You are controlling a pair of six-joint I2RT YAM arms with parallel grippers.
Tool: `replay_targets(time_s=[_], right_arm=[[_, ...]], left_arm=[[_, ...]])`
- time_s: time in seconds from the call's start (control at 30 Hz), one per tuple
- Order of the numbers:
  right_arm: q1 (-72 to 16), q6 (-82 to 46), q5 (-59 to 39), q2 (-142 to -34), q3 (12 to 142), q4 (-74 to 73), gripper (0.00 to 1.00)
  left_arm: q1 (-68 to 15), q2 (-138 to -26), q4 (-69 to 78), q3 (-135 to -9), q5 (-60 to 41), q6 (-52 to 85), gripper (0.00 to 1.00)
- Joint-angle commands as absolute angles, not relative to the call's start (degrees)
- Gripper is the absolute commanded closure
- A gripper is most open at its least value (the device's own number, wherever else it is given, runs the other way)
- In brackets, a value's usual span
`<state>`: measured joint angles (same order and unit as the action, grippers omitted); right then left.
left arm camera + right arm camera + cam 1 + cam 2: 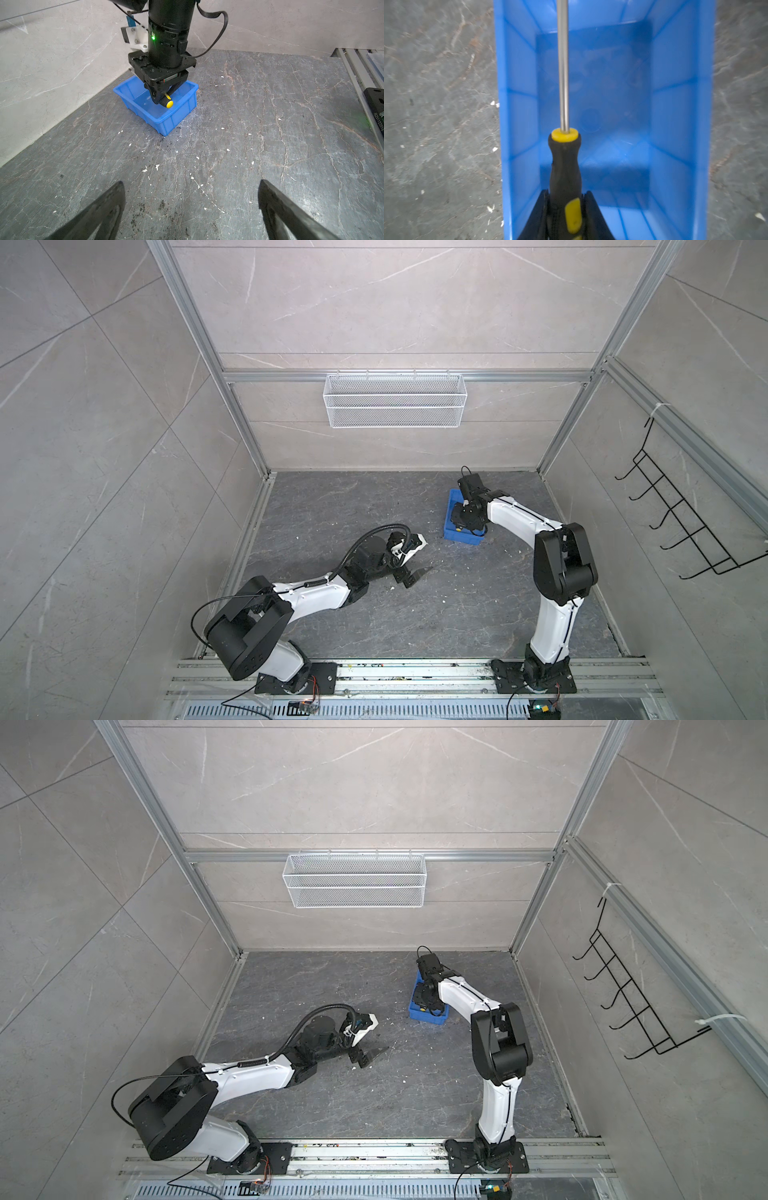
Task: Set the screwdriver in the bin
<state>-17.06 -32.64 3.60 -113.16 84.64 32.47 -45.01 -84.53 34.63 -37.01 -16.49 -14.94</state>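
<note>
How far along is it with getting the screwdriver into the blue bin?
Done: the black-and-yellow-handled screwdriver is picked up, clamped in the right hand. In hand: it hangs over the open blue plastic bin, lined up lengthwise. Left: open the hand and release it.

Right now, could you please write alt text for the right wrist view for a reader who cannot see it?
The right end effector is shut on the black-and-yellow handle of the screwdriver, holding it over the open blue bin, silver shaft pointing along its length. Grey tabletop flanks the bin.
</note>
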Motion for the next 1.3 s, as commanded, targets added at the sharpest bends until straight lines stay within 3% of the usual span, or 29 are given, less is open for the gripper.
replay_targets(time_s=[0.0,0.4,0.63,0.9,1.1,1.27], right_arm=[[-16.8,-33.1,3.4,-115.8,87.0,34.1,1.0],[-16.4,-32.4,3.8,-119.9,88.3,33.9,0.98],[-16.4,-30.3,4.0,-117.4,88.0,33.3,0.6],[-16.4,-25.6,3.6,-110.7,85.6,33.2,0.35],[-16.4,-21.1,2.8,-102.3,80.2,30.1,0.26],[-16.3,-15.7,0.9,-93.7,74.0,26.0,0.07]], left_arm=[[-45.3,-83.8,37.0,-38.0,-16.2,-14.3,0.0],[-45.3,-82.7,36.3,-37.3,-15.6,-14.7,0.0],[-45.3,-82.3,37.0,-36.9,-14.9,-14.1,0.0],[-45.1,-80.7,39.3,-34.7,-11.8,-14.7,0.0],[-44.1,-78.3,38.1,-33.3,-9.5,-15.1,0.0],[-41.5,-75.7,36.1,-32.0,-8.8,-13.9,0.0]])
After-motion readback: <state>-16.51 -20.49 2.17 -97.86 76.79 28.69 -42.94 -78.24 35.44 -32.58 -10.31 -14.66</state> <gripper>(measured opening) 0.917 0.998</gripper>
